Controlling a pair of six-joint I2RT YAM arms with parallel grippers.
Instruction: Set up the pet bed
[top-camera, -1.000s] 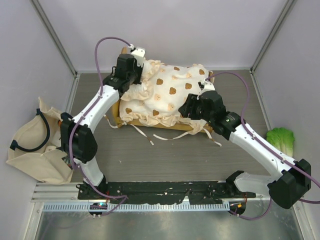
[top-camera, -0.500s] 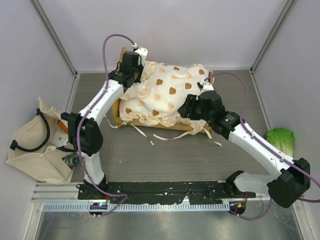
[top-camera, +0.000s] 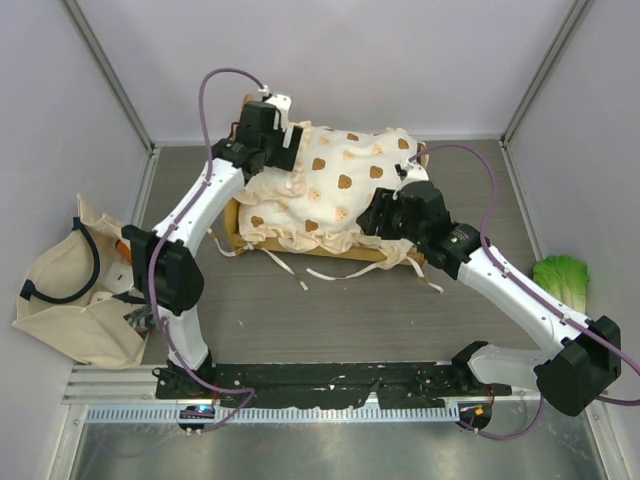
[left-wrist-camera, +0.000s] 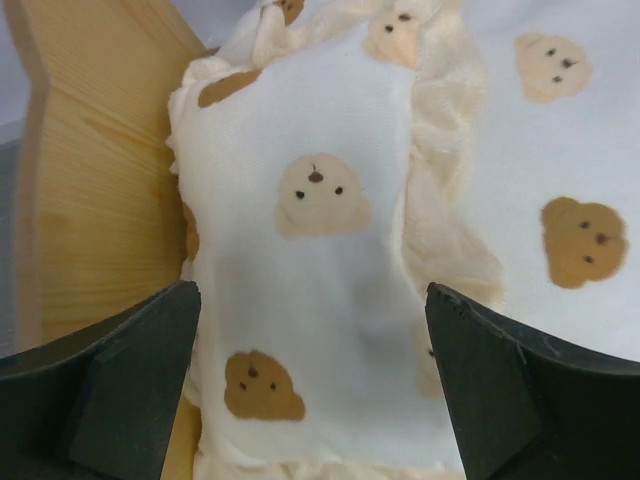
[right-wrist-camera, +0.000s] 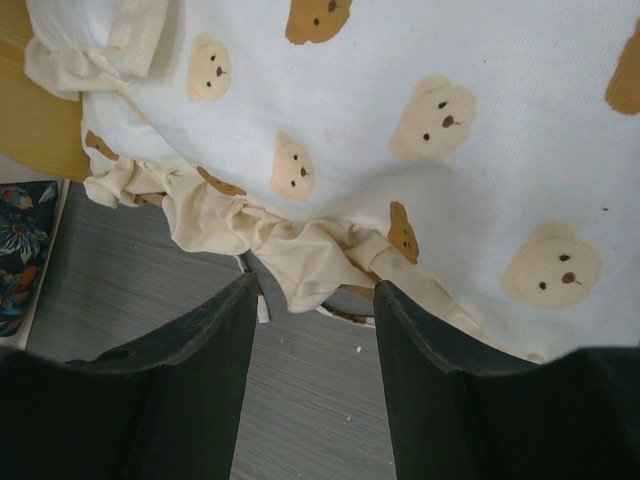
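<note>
From above, you have the bed (top-camera: 238, 232) at the far middle of the table (top-camera: 330, 320), its cushion (top-camera: 335, 185) piled on top and white ties (top-camera: 290, 268) trailing off the near edge. Your left gripper (top-camera: 290, 140) sits over the far left corner of the cushion by the headboard (top-camera: 247, 103), and your right gripper (top-camera: 370, 217) is at the cushion's near right side. A tote bag (top-camera: 60, 310) lies far left and a lettuce toy (top-camera: 562, 280) far right, both well apart from the bed. In your left wrist view the fingers (left-wrist-camera: 130, 380) stand wide apart; the left gripper (left-wrist-camera: 310, 300) holds nothing, and the cushion corner (left-wrist-camera: 320, 190) lies between and beyond the tips, with the headboard wood (left-wrist-camera: 100, 180) just to its left. In your right wrist view the right gripper (right-wrist-camera: 315, 285) points at the cushion's edge (right-wrist-camera: 450, 150). Its fingers (right-wrist-camera: 200, 380) are partly apart, with a bunch of frill (right-wrist-camera: 300, 255) lying across the gap at the tips and bare table (right-wrist-camera: 150, 290) beneath. You cannot tell from here whether they pinch that frill or only frame it.
</note>
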